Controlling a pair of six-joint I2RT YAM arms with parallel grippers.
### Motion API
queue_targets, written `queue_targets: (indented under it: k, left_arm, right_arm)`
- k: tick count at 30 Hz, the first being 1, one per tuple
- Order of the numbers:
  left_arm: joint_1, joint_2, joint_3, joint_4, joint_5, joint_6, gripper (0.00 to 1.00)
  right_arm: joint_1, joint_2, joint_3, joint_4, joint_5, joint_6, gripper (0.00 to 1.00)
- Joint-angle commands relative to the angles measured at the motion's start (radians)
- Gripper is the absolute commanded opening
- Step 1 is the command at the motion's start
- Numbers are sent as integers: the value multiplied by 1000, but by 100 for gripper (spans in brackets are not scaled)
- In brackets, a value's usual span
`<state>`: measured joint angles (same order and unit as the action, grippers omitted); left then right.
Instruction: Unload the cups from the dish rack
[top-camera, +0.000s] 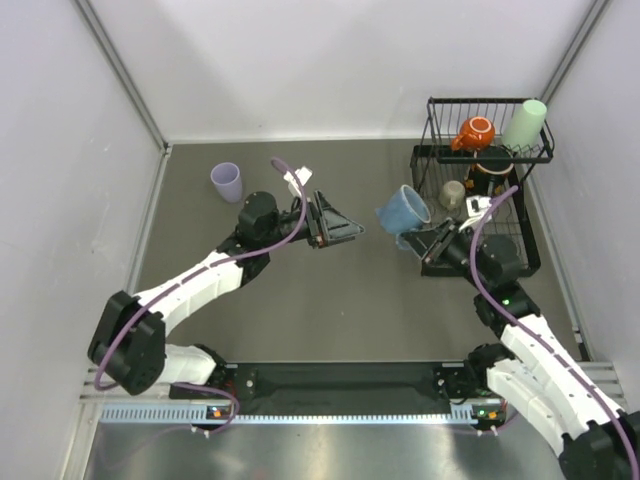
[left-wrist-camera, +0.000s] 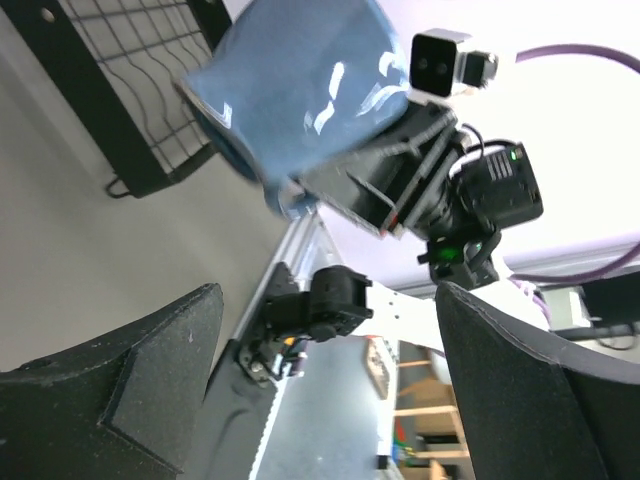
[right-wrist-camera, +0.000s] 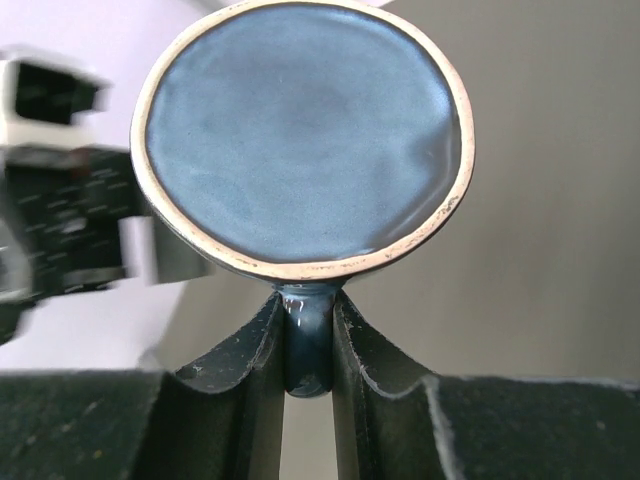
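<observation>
Your table (top-camera: 330, 300) carries the dish rack (top-camera: 487, 101) at its far right. The pale green tumbler (top-camera: 526, 124) and orange mug (top-camera: 475, 131) sit in its raised basket. Your right tool (right-wrist-camera: 308, 340) is clamped on the handle of the blue mug (top-camera: 403, 211), which is in the air just left of the rack. Your left tool (top-camera: 350, 230) faces it, fingers wide apart. The lavender tumbler (top-camera: 227, 182) stands upright on the table, far left.

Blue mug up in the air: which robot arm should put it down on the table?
Probably the left. The right gripper pinches the blue mug by its handle, beside the dish rack. The left gripper is open and empty, pointing at the mug without touching it.
</observation>
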<state>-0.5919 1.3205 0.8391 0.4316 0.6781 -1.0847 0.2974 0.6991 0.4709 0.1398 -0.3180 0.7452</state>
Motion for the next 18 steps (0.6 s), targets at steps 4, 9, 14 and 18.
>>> queue_targets:
  k: [4,9,14,18]
  left_arm:
    - [-3,51,-54,401,46,-175,91]
    - [-3,51,-75,489,43,-210,89]
    - [-3,39,-81,493,37,-201,82]
    - [-3,22,-89,501,38,-204,70]
  right_arm:
    - [161,43,3,401,51,160,0]
    - [267,80,2,480,102,171,0]
    - [330,117,-9,564,131,197,0]
    - [377,154,-3,593,148,194,0]
